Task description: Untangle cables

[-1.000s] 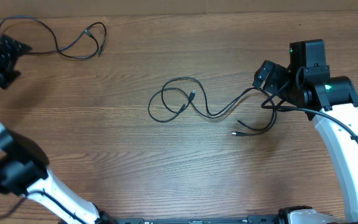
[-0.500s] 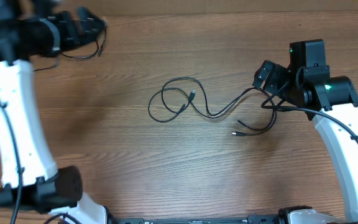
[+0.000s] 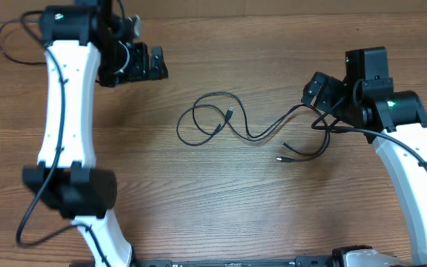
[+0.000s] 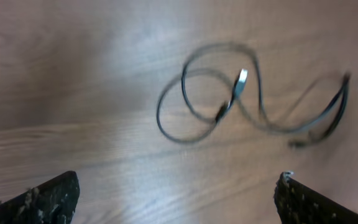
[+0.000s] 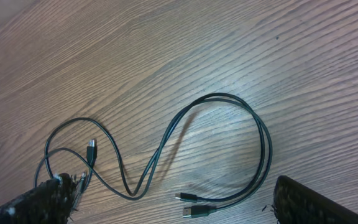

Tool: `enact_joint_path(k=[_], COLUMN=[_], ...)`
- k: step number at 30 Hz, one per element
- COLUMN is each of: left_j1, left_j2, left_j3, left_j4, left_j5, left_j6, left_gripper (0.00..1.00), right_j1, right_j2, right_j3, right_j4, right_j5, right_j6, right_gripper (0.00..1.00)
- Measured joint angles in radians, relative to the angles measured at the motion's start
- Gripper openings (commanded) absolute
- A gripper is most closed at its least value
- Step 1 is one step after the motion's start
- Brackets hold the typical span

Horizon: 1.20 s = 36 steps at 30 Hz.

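Obs.: The left gripper (image 3: 148, 65) hangs above the table (image 3: 124, 170), up and to the left of the cables (image 3: 217, 122). Its jaws are spread wide with nothing between them. The left wrist view is blurred.

The right gripper (image 3: 316, 89) sits at the right end of the bundle, jaws likewise apart and holding nothing. In its wrist view a cord runs right beside one fingertip (image 5: 51, 196); I cannot tell whether they touch.

The cables lie mid-table. They loop over one another on the left, with a plug end (image 3: 230, 113) inside the loop, then run together toward the right. A separate cord (image 3: 1, 43) lies well apart in the far left corner, partly hidden by the left arm.

Risks, as I judge them:
- A pinch at a crossing would catch both cords, so the pull drags the whole knot instead of parting it.
- The thin cords lie flat on the wood. A shallow pinch may close on nothing, or the cord may slip out.
- The cord beside the right fingertip could snag and tighten the loop if that arm lifts away.
- A plug end could catch inside the loop.
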Motion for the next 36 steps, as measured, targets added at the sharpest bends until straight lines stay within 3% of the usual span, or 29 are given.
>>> enact_joint_path(k=[3, 11, 22, 26, 27, 30, 31, 34, 36], left_j1=[-0.013, -0.139, -0.335, -0.346, -0.346, -0.349, -0.352, -0.367, -0.381], left_j2=[0.102, 0.336, 0.373, 0.373, 0.373, 0.373, 0.373, 0.373, 0.373], left_j3=[0.000, -0.007, -0.008, -0.008, -0.008, -0.008, -0.008, -0.008, -0.008], left_j4=[-0.031, -0.023, 0.095, 0.119, 0.121, 0.117, 0.116, 0.135, 0.128], left_j5=[0.039, 0.069, 0.048, 0.054, 0.064, 0.099, 0.106, 0.074, 0.045], left_j6=[0.050, 0.113, 0.126, -0.026, -0.082, -0.253, -0.300, -0.402, -0.471], left_gripper=[0.92, 0.95, 0.92, 0.82, 0.62, 0.58, 0.61, 0.95, 1.00], right_j1=[0.000, 0.000, 0.000, 0.000, 0.000, 0.000, 0.000, 0.000, 0.000], right_j2=[0.000, 0.000, 0.000, 0.000, 0.000, 0.000, 0.000, 0.000, 0.000], right_j3=[0.000, 0.000, 0.000, 0.000, 0.000, 0.000, 0.000, 0.000, 0.000], right_j4=[0.000, 0.000, 0.000, 0.000, 0.000, 0.000, 0.000, 0.000, 0.000], right_j5=[0.000, 0.000, -0.001, 0.000, 0.000, 0.000, 0.000, 0.000, 0.000], right_j6=[0.000, -0.001, 0.000, 0.000, -0.001, 0.000, -0.001, 0.000, -0.001], right_gripper=[1.00, 1.00, 1.00, 1.00, 1.00, 1.00, 1.00, 1.00, 1.00])
